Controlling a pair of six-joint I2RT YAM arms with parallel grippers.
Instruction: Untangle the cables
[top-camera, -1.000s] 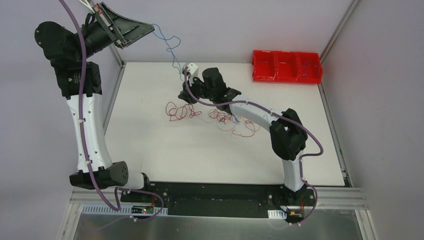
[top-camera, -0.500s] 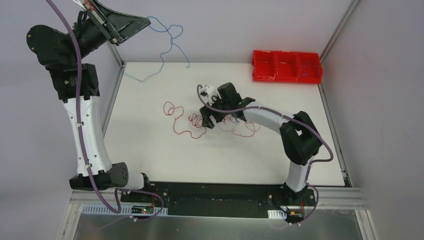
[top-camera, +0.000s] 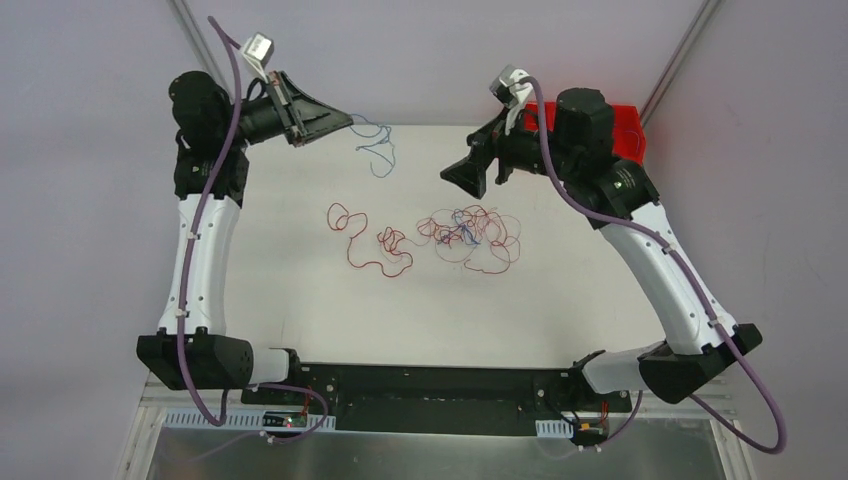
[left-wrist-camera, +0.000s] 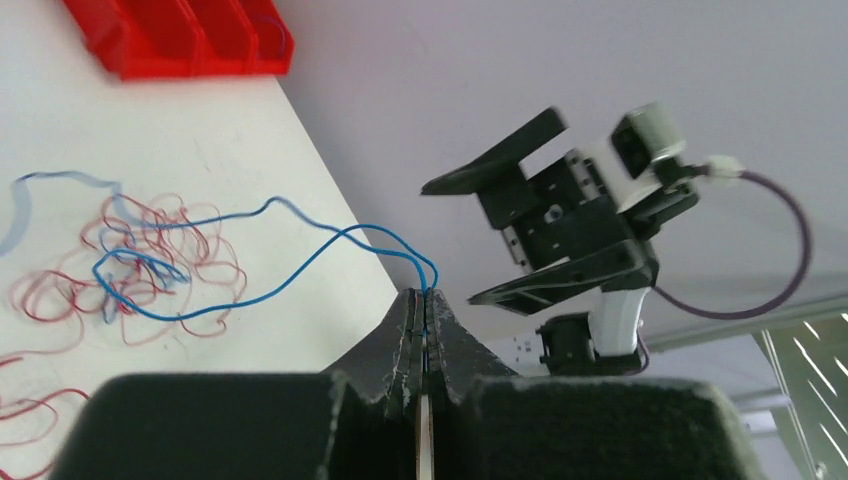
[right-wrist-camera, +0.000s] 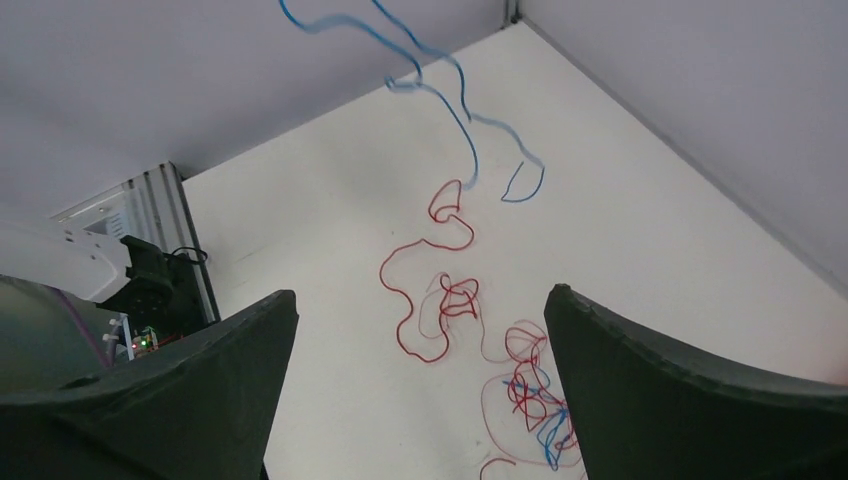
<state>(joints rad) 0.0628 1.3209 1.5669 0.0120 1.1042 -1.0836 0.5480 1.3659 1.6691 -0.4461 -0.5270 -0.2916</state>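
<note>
The cables (top-camera: 470, 232) lie mid-table as a tangle of thin red wires with a few blue ones; a looser red strand (top-camera: 365, 245) trails to its left. My left gripper (top-camera: 338, 121) is raised at the back left, shut on a separate blue cable (top-camera: 377, 150) that dangles from it, apart from the tangle. The left wrist view shows the jaws of this gripper (left-wrist-camera: 425, 296) pinching that blue cable (left-wrist-camera: 300, 262). My right gripper (top-camera: 462, 177) hangs open and empty above the tangle's far side. From the right gripper (right-wrist-camera: 420, 295), the red strand (right-wrist-camera: 405, 300) and tangle (right-wrist-camera: 530, 395) lie far below.
A red compartment bin (top-camera: 628, 135) stands at the back right corner, partly behind my right arm, and shows again as the bin (left-wrist-camera: 180, 35) in the left wrist view. Grey walls enclose the white table (top-camera: 300, 300) on three sides.
My right gripper opened wider and rose toward the back right. The left arm swung inward with the blue cable, which now hangs free of the table.
</note>
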